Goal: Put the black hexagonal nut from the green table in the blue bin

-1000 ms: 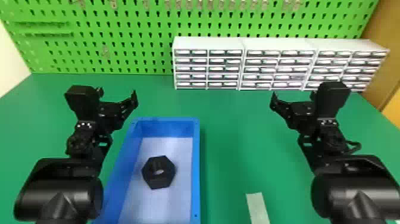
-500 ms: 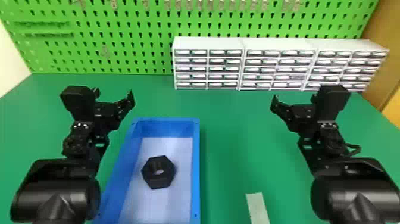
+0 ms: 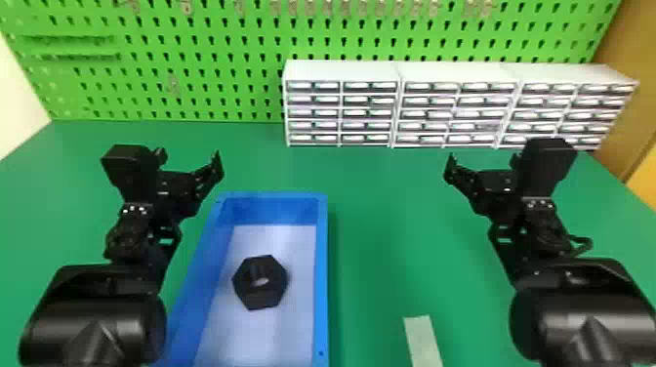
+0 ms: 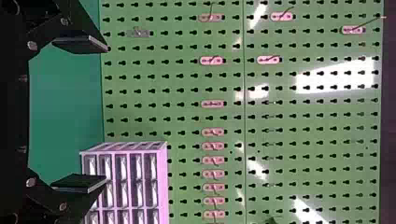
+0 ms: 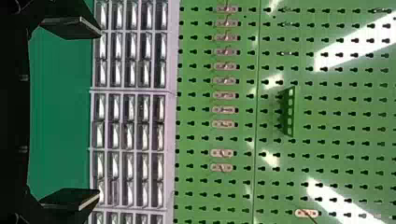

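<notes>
Head view: "Where's the nut [image 3: 260, 282] from here?"

"Lying in the bin [image 3: 322, 293]. Left gripper [image 3: 189, 159] and right gripper [image 3: 482, 160] both have their fingers spread wide apart."

Out past the left gripper [image 3: 190, 156] there's a bright green pegboard [image 3: 254, 30] at the back of the green table [image 3: 371, 195], with a pale wall [image 3: 17, 112] off its outer side. White drawer cabinets [image 3: 341, 71] sit beyond the right gripper [image 3: 483, 156], a brown panel [image 3: 639, 39] farther outward; glare [image 4: 334, 83] whitens the pegboard ahead of both.
</notes>
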Tool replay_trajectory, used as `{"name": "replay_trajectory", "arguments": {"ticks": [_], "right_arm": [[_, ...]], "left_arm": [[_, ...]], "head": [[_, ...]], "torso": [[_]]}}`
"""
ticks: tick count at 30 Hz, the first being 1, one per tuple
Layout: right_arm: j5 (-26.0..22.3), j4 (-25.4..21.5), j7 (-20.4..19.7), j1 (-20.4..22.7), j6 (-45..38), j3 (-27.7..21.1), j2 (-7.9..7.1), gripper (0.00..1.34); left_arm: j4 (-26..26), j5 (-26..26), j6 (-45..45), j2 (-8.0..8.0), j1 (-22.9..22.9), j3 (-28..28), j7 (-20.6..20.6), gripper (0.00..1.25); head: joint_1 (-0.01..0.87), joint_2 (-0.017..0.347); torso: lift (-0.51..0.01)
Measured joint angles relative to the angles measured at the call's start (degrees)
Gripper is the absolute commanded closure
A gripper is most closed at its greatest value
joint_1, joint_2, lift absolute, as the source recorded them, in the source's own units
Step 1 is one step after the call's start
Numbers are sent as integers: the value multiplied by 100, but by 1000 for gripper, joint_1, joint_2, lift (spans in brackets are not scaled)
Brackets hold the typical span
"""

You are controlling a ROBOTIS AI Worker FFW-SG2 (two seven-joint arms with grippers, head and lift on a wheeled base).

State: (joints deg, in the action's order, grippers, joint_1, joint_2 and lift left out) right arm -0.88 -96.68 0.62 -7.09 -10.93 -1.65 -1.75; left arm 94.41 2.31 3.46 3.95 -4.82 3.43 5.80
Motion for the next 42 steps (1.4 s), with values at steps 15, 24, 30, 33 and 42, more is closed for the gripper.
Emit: {"name": "replay_trajectory", "arguments": {"ticks": [15,24,30,33,42], "right_arm": [[-53,0,0,4,-101,140,10,104],[-102,0,0,55,-145,200,-9,104],[-106,0,0,60,-139,186,7,104],[-112,0,0,56,-138,149,14,104],[-119,0,0,66,-59,136,-1,104]], "left_arm": [[15,52,3,0,23,27,-9,279],[17,69,8,1,79,10,-9,279],[22,71,31,1,110,30,-9,279],[33,76,39,1,113,37,-9,279],[54,93,46,-1,113,8,-11,279]], "head": [[686,51],[686,51],[686,51],[686,51],[686,51]], "torso": [[-96],[-96],[-96],[-96],[-96]]}}
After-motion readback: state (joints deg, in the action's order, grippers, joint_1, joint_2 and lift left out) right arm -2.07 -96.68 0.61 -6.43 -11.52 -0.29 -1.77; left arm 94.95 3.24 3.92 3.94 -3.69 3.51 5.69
